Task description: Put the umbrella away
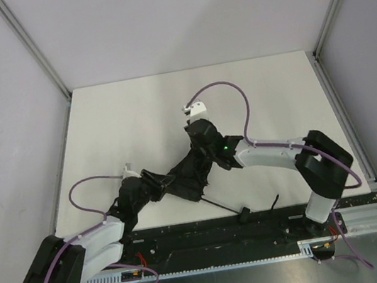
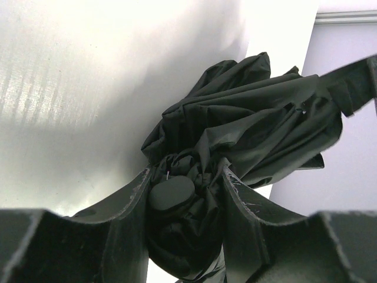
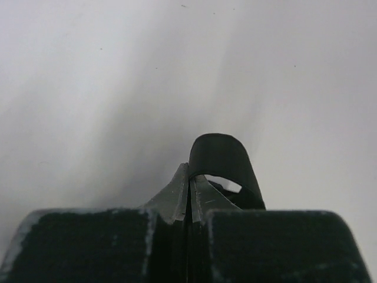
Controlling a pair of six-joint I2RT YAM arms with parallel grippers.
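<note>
Lying crumpled near the middle of the table [image 1: 120, 116], the umbrella [image 1: 188, 172] stretches between the two arms. The left end effector [image 2: 185, 177] is grasping its bunched canopy, one finger on either side of the round cap [image 2: 171, 193], with fabric bulging out beyond the tips. The right end effector [image 3: 189, 172] sits at the bundle's far end, clenched on a black strap [image 3: 221, 150] that loops up from its tips. The slim shaft [image 1: 220, 205] runs toward the near table edge and ends in the small handle [image 1: 244, 213], well apart from both end effectors.
</note>
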